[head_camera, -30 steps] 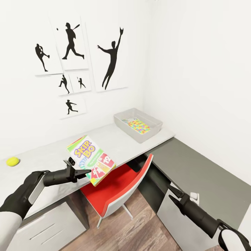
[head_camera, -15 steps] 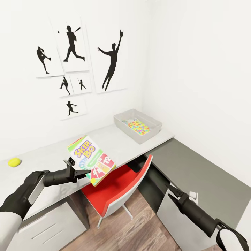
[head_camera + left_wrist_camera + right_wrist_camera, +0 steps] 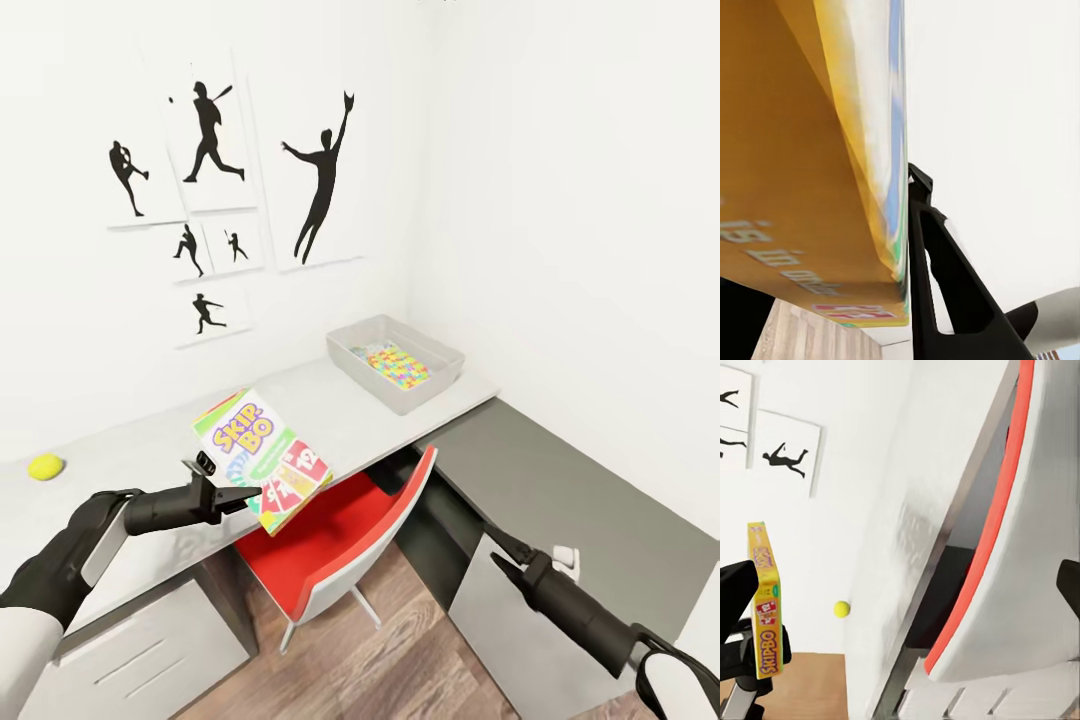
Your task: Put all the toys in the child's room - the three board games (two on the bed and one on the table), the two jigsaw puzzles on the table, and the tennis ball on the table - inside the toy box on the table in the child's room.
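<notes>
Left pincer [image 3: 243, 494]: clamped on the lower edge of the green-yellow-red "SKIP-BO" board game box [image 3: 262, 458], held tilted in the air above the front edge of the long pale grey worktop [image 3: 330, 410].
Right pincer [image 3: 502, 557]: low beside the darker grey side desk [image 3: 560, 490], fingers slightly apart and holding nothing.
Shallow light grey toy box [image 3: 396, 359]: on the far right end of the worktop, near the corner of the white walls.
Multicoloured jigsaw puzzle board [image 3: 393, 364]: lying flat inside the toy box.
Small yellow-green tennis ball [image 3: 45, 466]: on the worktop's left end, well apart from the toy box.
Red-seated chair with grey shell [image 3: 335, 540]: tucked partly under the worktop, below the held box.
</notes>
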### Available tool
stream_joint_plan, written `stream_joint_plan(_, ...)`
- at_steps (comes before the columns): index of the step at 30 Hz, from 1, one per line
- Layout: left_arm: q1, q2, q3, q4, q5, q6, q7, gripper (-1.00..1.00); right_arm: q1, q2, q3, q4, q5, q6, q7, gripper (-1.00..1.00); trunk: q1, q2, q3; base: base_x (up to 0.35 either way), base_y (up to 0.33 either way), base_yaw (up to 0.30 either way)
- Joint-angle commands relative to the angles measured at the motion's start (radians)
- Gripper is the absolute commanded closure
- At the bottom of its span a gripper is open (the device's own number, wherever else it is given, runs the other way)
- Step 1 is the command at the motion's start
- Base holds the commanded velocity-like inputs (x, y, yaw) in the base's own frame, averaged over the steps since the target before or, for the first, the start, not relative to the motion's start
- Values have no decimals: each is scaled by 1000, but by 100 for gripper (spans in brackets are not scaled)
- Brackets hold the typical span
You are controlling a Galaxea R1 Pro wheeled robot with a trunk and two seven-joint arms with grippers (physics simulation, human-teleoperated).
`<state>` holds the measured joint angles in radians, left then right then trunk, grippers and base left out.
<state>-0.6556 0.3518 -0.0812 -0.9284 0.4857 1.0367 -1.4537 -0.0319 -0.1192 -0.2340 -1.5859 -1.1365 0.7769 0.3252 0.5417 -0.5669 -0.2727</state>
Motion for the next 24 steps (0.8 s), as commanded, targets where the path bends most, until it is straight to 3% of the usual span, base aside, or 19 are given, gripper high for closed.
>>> stream_joint_plan(1,-1,1,-3,0,2,10,-4,100,0,-4,0,0,1,6,6,-100,-4,6,2,0,0,0)
stream_joint_plan(10,-2,6,-1,2,-1,10,-4,100,4,-3,3,0,4,-2,137,-100,-38,69,30,0,0,0)
stream_joint_plan(18,-1,9,1,2,0,10,-4,100,4,-2,2,0,4,-4,144,-100,-69,125,58,0,0,-15)
stream_joint_plan(24,-1,39,2,2,3,10,-5,100,4,-2,6,0,4,-4,144,-100,-92,167,85,0,0,-90)
